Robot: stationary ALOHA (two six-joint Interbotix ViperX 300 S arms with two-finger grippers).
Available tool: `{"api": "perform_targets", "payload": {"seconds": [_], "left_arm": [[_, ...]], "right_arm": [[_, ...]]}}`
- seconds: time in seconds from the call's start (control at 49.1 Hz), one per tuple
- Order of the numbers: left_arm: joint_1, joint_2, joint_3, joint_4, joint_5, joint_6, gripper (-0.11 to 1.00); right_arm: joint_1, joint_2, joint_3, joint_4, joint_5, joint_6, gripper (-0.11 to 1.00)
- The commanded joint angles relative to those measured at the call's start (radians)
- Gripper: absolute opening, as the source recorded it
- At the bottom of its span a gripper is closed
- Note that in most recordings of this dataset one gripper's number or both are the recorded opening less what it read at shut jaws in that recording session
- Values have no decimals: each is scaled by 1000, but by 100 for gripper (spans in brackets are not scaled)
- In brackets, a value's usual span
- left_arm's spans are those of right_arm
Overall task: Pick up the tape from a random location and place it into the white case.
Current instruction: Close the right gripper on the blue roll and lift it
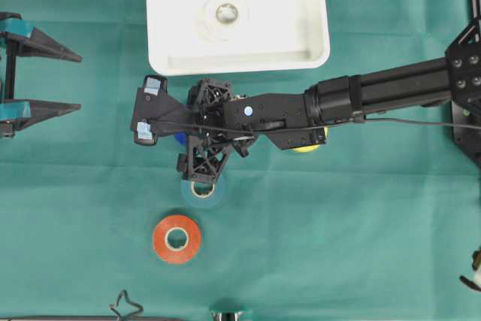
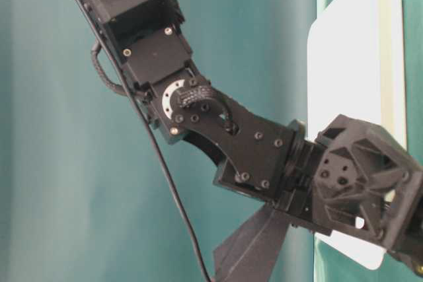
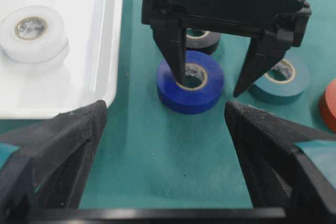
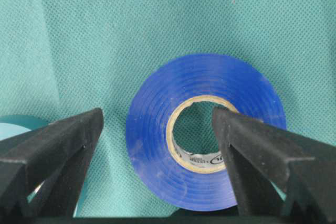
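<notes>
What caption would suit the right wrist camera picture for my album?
Open right gripper straddling one side of a blue tape roll on green cloth, one finger at its core.

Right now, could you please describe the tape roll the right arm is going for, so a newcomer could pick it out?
Start at the white case and look just beside it on the green cloth. The blue tape roll lies flat there, one finger of the open right gripper in its core; the neighbouring rolls are black, teal and orange.

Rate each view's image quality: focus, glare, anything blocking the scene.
Overhead: sharp, evenly lit, but the right arm hides most of the blue tape. Table-level: that arm fills the frame, and the white case behind it is washed out. Left wrist: sharp mid-frame, with its own fingers soft. Right wrist: tape crisp, near fingers blurred.
</notes>
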Motion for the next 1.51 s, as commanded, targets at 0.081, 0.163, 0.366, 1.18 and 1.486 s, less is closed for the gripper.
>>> {"api": "perform_targets", "payload": {"seconds": [0.081, 0.163, 0.366, 1.18, 1.486], "left_arm": [[-2, 8, -9, -2, -5, -2, 96], [-2, 8, -9, -2, -5, -2, 96], [-2, 8, -9, -2, -6, 0, 96], [14, 8, -9, 0, -6, 0, 96], [14, 8, -9, -2, -5, 0, 96]], "right_arm": [[-11, -8, -6, 0, 2, 5, 91], [-11, -8, -6, 0, 3, 6, 89], [-11, -8, -6, 0, -2, 8, 58], [5, -67, -63, 2, 64, 15, 31], [15, -155, -114, -17, 186, 12, 31]]}}
